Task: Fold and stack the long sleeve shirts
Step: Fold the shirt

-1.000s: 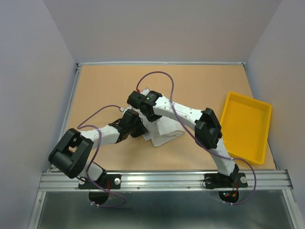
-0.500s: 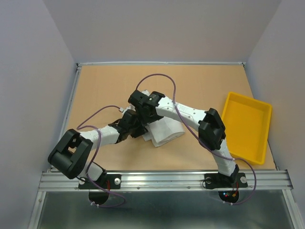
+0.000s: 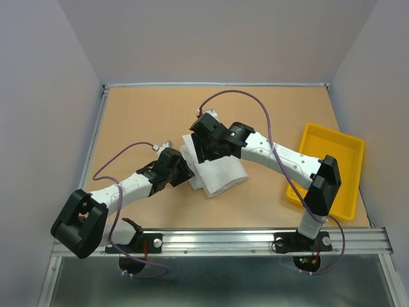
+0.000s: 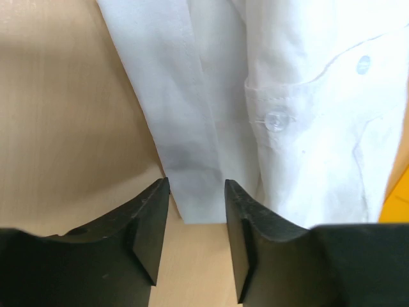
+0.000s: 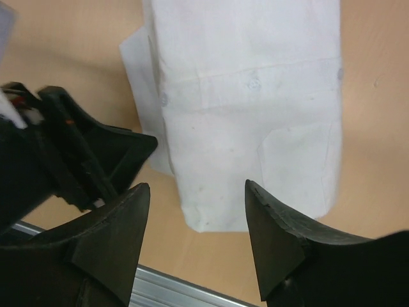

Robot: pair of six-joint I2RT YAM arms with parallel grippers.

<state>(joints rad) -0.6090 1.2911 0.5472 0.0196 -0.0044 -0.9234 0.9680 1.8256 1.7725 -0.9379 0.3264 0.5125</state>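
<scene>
The folding looks close to done. 1 long sleeve shirt (image 3: 220,174) lies at the middle of the desk (image 3: 140,115) as a compact white rectangle, flat and fairly square-edged, with its button placket on top. In the right wrist view the shirt (image 5: 249,128) shows layered folds, and a lower layer sticks out a little at its 9 o'clock side; I cannot tell whether that is part of the same garment or a 2nd one beneath it.

The left hand (image 3: 184,173) sits at the bundle's 9 o'clock edge; its jaws stand apart over the folded edge of the shirt (image 4: 287,96), with cloth lying flat in the gap and nothing pinched. The right hand (image 3: 201,146) hovers over the 11 o'clock corner; its jaws are spread wide and it holds nothing.

As for what is left (a judgement only): a final squaring of that protruding layer, and the stacking. No other loose shirt is in view, so I cannot tell how many remain. The yellow tray (image 3: 332,160) stands at 3 o'clock, well apart from the shirt; nothing shows in the part of it that the right arm leaves uncovered.

On writing: none can be read; the shirt shows only plain clear buttons (image 4: 278,120) and stitching, with no tag or print; the tray is unmarked; the arms show no legible lettering.
</scene>
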